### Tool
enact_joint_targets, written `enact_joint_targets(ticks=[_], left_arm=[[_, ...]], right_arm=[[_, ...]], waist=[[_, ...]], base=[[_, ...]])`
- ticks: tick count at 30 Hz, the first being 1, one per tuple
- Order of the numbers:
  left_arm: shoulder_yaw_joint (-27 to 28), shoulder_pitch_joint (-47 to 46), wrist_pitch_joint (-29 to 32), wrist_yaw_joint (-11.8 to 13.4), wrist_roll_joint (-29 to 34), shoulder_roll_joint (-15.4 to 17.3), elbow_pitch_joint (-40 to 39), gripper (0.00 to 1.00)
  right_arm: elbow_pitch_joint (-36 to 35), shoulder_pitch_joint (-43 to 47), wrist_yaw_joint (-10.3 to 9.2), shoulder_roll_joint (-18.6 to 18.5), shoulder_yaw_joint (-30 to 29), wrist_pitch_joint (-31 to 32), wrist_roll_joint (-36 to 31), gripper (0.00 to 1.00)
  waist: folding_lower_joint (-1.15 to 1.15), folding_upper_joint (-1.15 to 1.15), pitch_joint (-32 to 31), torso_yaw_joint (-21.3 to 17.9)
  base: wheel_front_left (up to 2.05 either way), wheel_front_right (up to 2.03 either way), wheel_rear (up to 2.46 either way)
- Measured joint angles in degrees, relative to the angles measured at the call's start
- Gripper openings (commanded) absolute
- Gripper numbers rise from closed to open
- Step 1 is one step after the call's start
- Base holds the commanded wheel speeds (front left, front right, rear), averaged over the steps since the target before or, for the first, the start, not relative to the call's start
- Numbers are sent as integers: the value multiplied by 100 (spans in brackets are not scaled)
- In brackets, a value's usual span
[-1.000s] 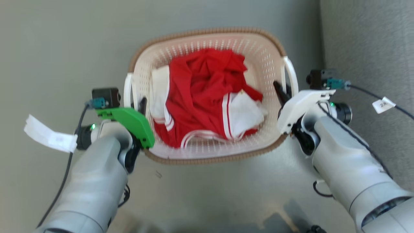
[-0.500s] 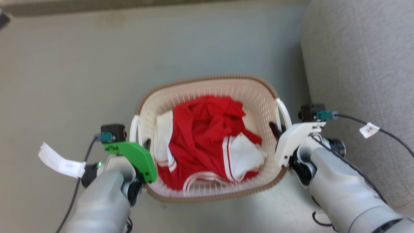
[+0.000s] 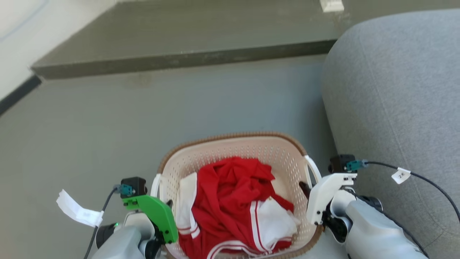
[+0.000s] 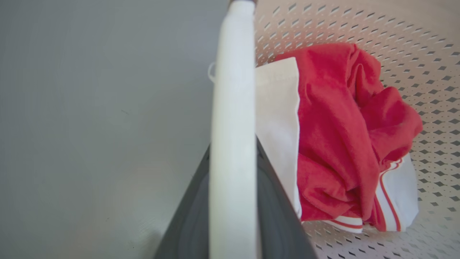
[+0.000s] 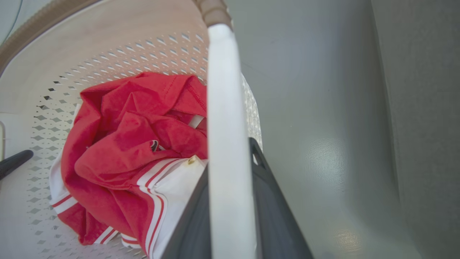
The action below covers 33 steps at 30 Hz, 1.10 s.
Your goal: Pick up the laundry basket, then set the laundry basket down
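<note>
The laundry basket, cream and perforated with a brown rim, sits low in the head view between my two arms. A crumpled red and white garment lies in it. My left gripper, under a green cover, is shut on the left white handle. Dark fingers flank that handle. My right gripper is shut on the right white handle, which runs between its fingers. I cannot tell whether the basket's base touches the floor.
A grey sofa stands close along the basket's right side. A dark raised step crosses the back, with a pale wall at far left. Bare grey floor spreads ahead and to the left. A white cable tag hangs by my left wrist.
The whole head view has shifted, so the camera moved: basket and arms now show lower and smaller, with step and sofa in sight. Both grips on the handles look unchanged.
</note>
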Motion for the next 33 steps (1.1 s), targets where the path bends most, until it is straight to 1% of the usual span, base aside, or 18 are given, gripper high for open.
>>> enact_joint_targets(ticks=[6,8,12,19,33], left_arm=[[-78,174,151,0,-145,3,-7,0],[-90,199,181,0,-193,8,-9,0],[-125,248,249,0,-255,18,-15,0],[-234,261,308,8,-289,27,-25,0],[-324,265,350,102,-397,45,-69,0]], right_arm=[[-10,131,-8,-9,122,227,111,0],[-21,136,-46,-11,156,281,152,0],[-43,171,-48,-23,221,372,202,0],[-56,222,-49,-43,298,448,309,0],[-79,221,-49,-73,431,513,410,0]], waist=[[0,0,-394,1],[0,0,-495,4],[0,0,-644,10],[0,0,-725,15],[0,0,-710,34]], base=[[0,0,0],[0,0,0],[0,0,0],[0,0,0],[0,0,0]])
